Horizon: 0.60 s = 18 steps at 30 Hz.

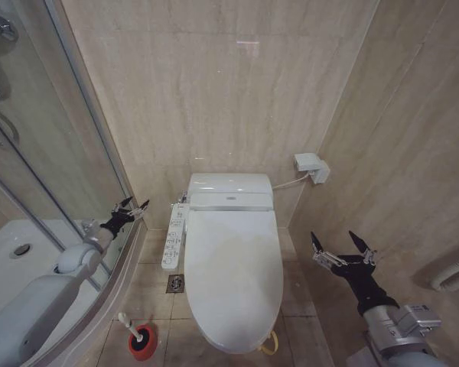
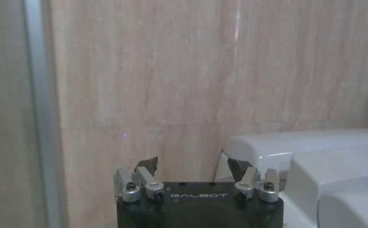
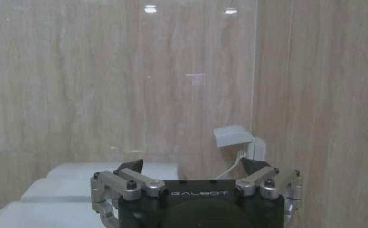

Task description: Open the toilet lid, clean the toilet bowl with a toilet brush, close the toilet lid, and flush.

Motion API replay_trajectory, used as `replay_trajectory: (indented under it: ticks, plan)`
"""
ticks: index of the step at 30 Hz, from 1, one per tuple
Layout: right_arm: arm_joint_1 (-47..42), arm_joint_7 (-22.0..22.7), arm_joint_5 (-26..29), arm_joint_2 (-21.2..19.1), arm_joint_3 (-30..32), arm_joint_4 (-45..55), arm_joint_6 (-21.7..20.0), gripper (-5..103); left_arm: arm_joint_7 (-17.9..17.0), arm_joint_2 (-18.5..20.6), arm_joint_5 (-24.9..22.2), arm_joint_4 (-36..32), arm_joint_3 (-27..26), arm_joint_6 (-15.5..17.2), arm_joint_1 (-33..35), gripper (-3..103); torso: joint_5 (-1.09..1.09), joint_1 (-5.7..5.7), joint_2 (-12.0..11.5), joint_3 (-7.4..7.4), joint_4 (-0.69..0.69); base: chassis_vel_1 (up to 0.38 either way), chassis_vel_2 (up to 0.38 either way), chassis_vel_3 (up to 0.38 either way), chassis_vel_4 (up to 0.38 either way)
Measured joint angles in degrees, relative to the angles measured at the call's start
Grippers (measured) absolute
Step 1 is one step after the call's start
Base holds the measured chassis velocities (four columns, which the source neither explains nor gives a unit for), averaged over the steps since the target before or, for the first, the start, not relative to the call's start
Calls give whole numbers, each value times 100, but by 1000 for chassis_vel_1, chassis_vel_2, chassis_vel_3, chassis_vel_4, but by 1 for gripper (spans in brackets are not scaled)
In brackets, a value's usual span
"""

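The left gripper (image 1: pixel 130 206) is raised beside the shower enclosure (image 1: pixel 53 176), at the rear left of the toilet, level with the control panel (image 1: pixel 174 237) along the toilet's left flank. Its fingers stand apart and hold nothing; the left wrist view confirms the jaws spread, facing the back wall with the tank end of the toilet off to one side.

The toilet brush (image 1: pixel 132 326) stands in its red holder (image 1: pixel 143 340) on the floor at the front left corner of the toilet, below and nearer the robot than the left gripper. Its pale handle leans up and to the left.

The toilet lid (image 1: pixel 233 271) is down, covering the toilet bowl (image 1: pixel 214 336), of which only a sliver of outer rim shows at the front. The lid's long axis runs from the back wall toward the robot. Surface: glossy white, faintly marked, with a small yellow clip (image 1: pixel 269 345) at the front right rim.

The right gripper (image 1: pixel 343 248) hovers to the right of the lid, about level with its middle, fingers wide apart and empty.

Judgement: lid opening is not yet done. The clip lies down and to the left of the right gripper, toward the robot, on that arm's side; the right arm is the nearer one for the lift.
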Motion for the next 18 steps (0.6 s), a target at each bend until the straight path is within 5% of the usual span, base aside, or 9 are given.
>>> replay_trajectory:
  ticks: [7,8,13,14,18]
  plan:
    - [0,0,0,0,0,0,0,100,160,-10,1,24,201,-51,-205,77,0,0,0,0,0,0,0,0,0]
    - [0,0,0,0,0,0,0,100,190,7,1,10,218,-64,-214,51,0,0,0,0,1,0,0,0,0]
    - [0,0,0,0,0,0,0,100,305,90,67,-107,202,-135,-148,51,0,-1,1,-1,1,0,0,0,0]
    - [0,0,0,0,0,0,0,100,337,102,120,-134,176,-160,-106,25,0,-1,1,-1,1,0,0,0,0]
    - [-1,0,0,0,0,0,0,100,454,120,276,-146,123,-230,-45,25,0,-1,1,-1,0,-11,14,10,-11]
